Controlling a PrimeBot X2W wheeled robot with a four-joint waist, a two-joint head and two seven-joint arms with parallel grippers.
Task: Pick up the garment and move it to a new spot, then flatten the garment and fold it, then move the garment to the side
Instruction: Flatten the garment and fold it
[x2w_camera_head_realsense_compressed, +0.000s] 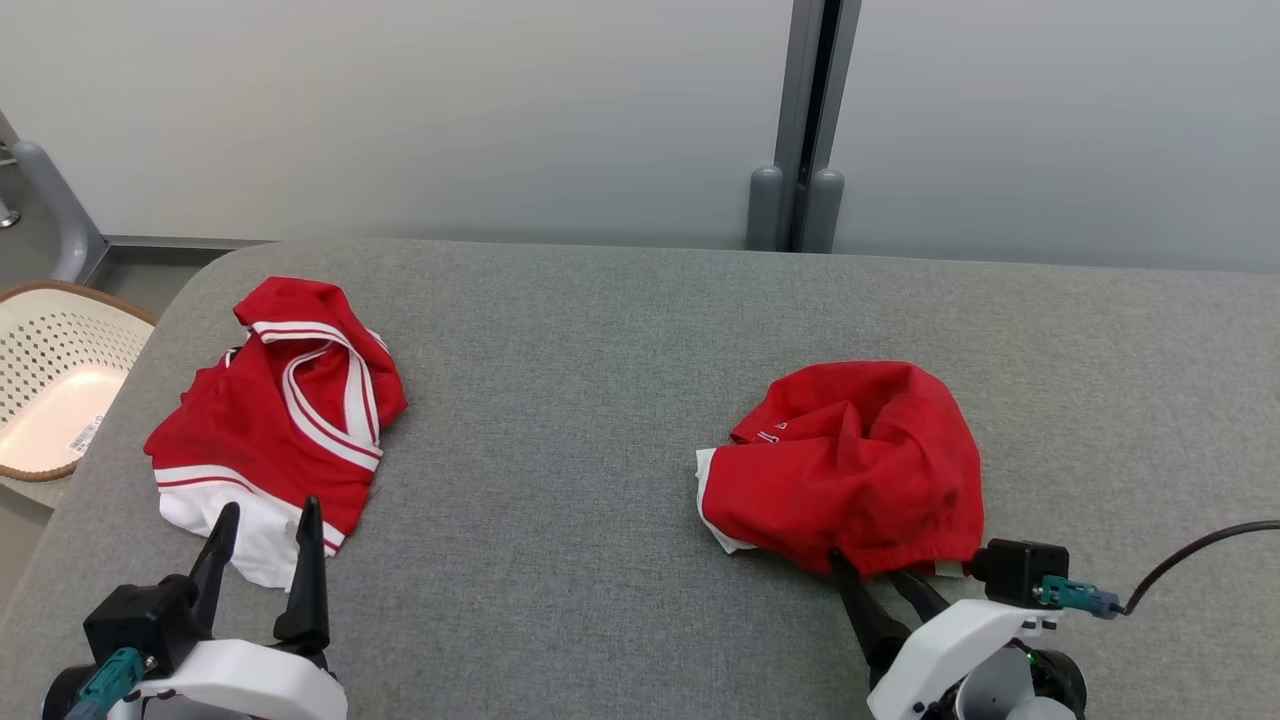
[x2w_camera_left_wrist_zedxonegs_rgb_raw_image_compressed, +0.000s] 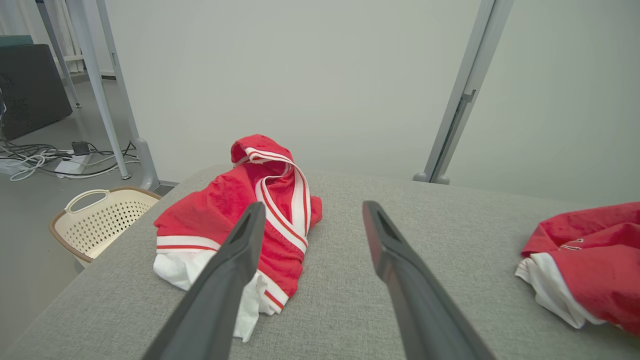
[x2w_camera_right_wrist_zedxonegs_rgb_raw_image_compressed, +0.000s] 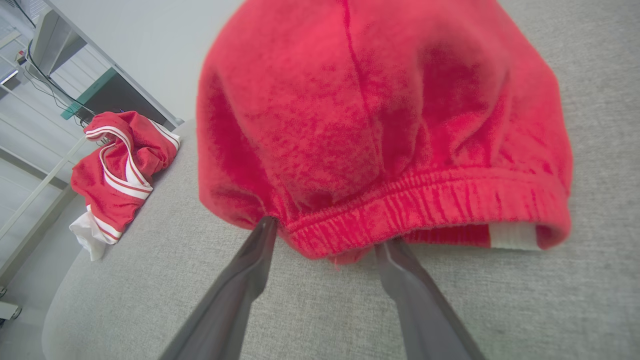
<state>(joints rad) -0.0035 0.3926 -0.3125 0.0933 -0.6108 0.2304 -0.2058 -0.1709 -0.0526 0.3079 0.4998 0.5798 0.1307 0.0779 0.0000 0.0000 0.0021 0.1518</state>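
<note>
Jaws of my right gripper (x2w_camera_head_realsense_compressed: 865, 565) stood apart over the grey table (x2w_camera_head_realsense_compressed: 600, 400), tips at the elastic hem of the crumpled red garment (x2w_camera_head_realsense_compressed: 850, 470) lying just ahead. My left gripper (x2w_camera_head_realsense_compressed: 270, 507), also spread, hovered near a striped garment (x2w_camera_head_realsense_compressed: 270, 420).

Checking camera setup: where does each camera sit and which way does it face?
Head view: on the head, looking down at the grey table; left gripper and right gripper at bottom.
Left wrist view: on the left arm, facing the striped garment; own open fingers.
Right wrist view: on the right arm, close on the plain garment's waistband; own fingers.
Shared: both garments.
</note>
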